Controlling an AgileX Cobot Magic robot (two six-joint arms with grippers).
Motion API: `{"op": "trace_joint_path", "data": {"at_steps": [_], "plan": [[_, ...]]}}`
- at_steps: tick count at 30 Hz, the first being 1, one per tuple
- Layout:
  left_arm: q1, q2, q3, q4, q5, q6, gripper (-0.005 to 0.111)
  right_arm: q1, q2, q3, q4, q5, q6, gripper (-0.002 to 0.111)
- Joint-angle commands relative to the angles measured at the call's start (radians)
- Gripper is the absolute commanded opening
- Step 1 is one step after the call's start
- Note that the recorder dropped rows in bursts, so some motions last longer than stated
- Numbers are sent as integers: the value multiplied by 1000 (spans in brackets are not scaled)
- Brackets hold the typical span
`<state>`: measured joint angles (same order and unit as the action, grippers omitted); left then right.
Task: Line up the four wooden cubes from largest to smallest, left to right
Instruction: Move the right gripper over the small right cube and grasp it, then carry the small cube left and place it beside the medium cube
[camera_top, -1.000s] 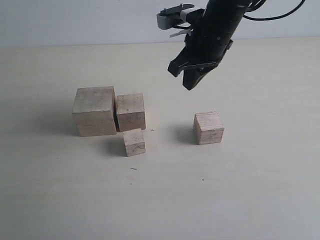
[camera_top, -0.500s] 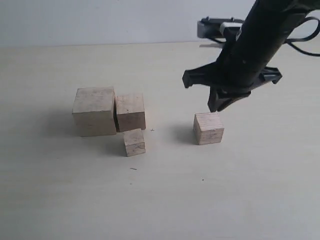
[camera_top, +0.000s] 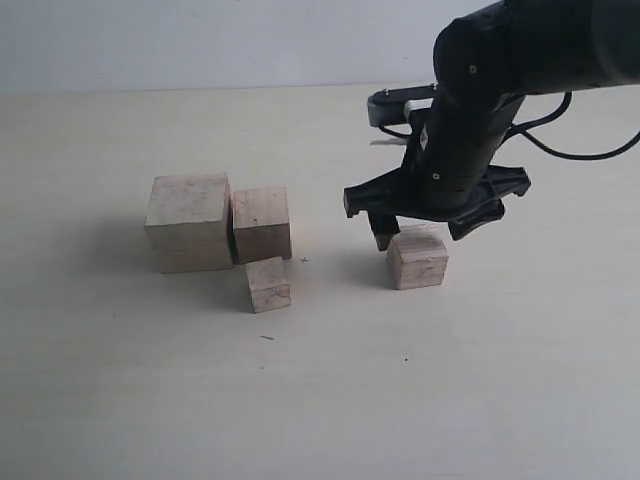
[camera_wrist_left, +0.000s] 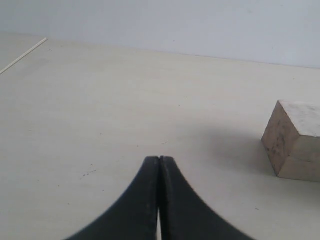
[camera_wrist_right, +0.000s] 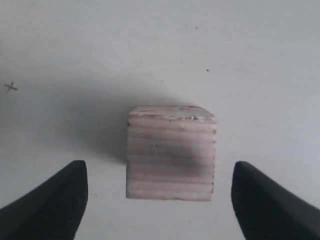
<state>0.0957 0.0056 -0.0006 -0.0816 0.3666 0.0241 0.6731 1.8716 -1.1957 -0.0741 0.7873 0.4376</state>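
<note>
our right gripper (camera_top: 422, 234) hangs spread wide just above the lone cube (camera_top: 418, 262), one finger on each side. the cube sits on the counter (camera_top: 500, 380), well right of the other three cubes (camera_top: 262, 225), so we'd drop straight down.

Largest cube (camera_top: 189, 222): left of middle on my table (camera_top: 520, 380), second cube (camera_top: 262, 224) just beside its right face.
Smallest cube (camera_top: 269, 284): just before the second cube, toward the near edge.
Third cube (camera_top: 418, 257): well apart rightward, my right gripper (camera_top: 424, 234) low above it, jaws either side.
</note>
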Motion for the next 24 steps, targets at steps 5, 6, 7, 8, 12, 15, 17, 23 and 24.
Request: {"op": "trace_joint_path", "data": {"at_steps": [5,6,7,8,12,15,17,23,24], "plan": [[-7,-6,1,0,-12,-2,0,1,89,2,-14,-26,11,73],[-7,-6,1,0,-12,-2,0,1,97,2,-14,-26,11,71],[-7,-6,1,0,-12,-2,0,1,100,2,-14,-26,11,69],[-7,-6,1,0,-12,-2,0,1,107,2,-14,-26,11,63],[-7,-6,1,0,-12,-2,0,1,106,2,-14,-34,-33,26],[-7,-6,1,0,-12,-2,0,1,106,-25,-14,-14,-233,0],[-7,-6,1,0,-12,-2,0,-4,106,-56,-14,-7,-326,0],[-7,-6,1,0,-12,-2,0,-65,117,-192,-13,-8,-541,0],[-7,-6,1,0,-12,-2,0,-76,123,-216,-8,-11,-593,0]]}}
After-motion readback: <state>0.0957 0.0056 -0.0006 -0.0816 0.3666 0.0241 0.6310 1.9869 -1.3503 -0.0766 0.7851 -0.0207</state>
